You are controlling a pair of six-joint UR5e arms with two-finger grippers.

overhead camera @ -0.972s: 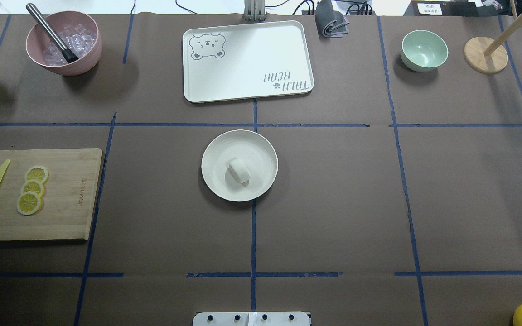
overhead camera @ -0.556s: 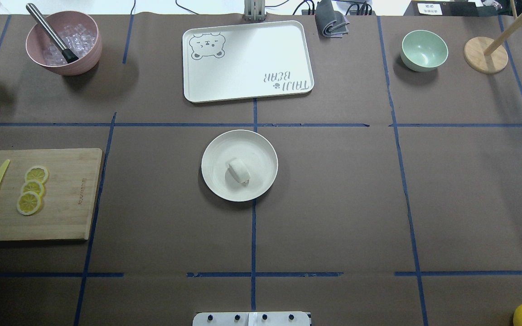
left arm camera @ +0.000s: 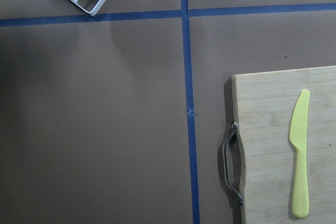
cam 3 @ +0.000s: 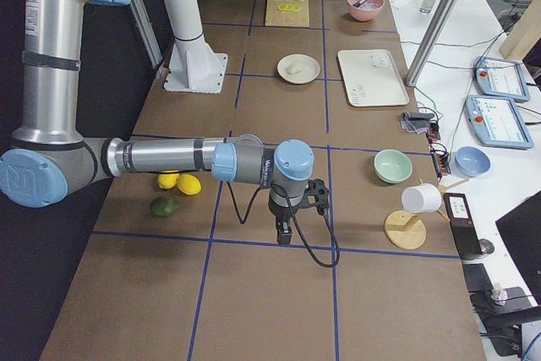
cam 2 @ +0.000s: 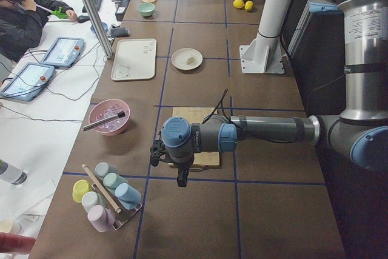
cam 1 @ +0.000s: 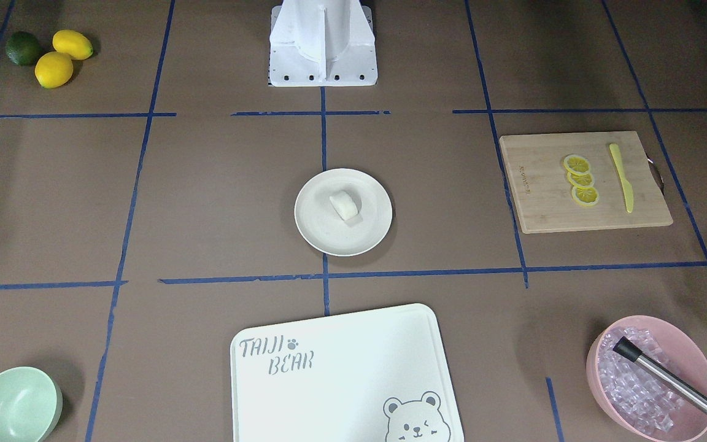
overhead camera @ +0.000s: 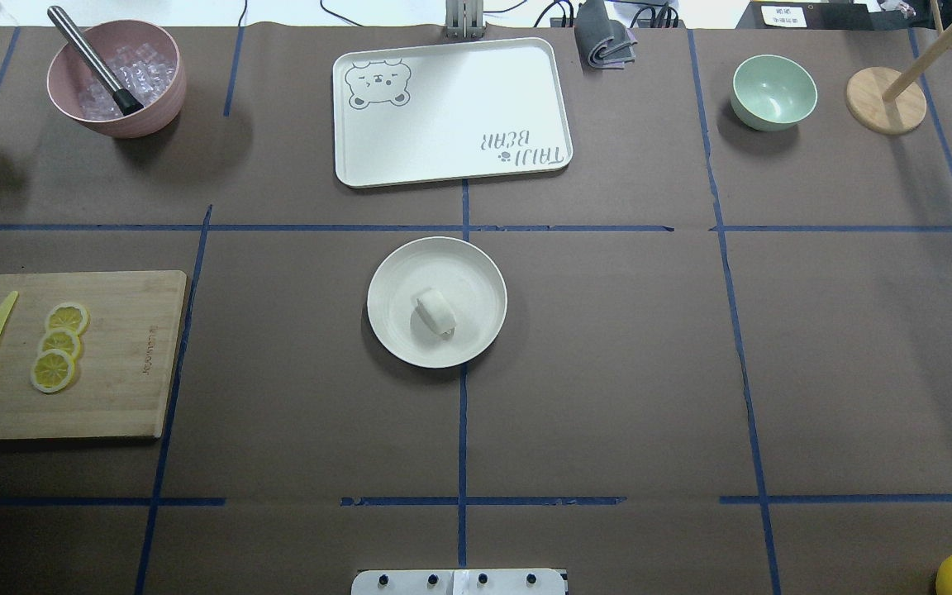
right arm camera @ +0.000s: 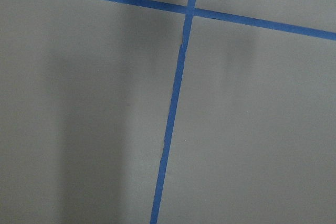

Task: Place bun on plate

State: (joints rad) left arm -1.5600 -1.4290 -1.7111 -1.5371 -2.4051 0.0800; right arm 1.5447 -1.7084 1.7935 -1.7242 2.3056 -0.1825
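Cream plate (cam 1: 323, 236) at the middle of the bench (cam 1: 206, 196) in the front-facing view, white bun (cam 1: 345, 204) lying near its centre. From overhead, bun on plate, well apart from the wooden board (overhead camera: 112, 355) at the bench's left edge. From the left end, left gripper (cam 2: 181, 180) hanging over the bench beside that board; fingers open or closed, cannot tell. From the right end, right gripper (cam 3: 284, 234) above bare bench; likewise cannot tell. Left wrist: yellow knife (left arm camera: 299, 156) on board. Right wrist: crossing blue tape (right arm camera: 173, 103).
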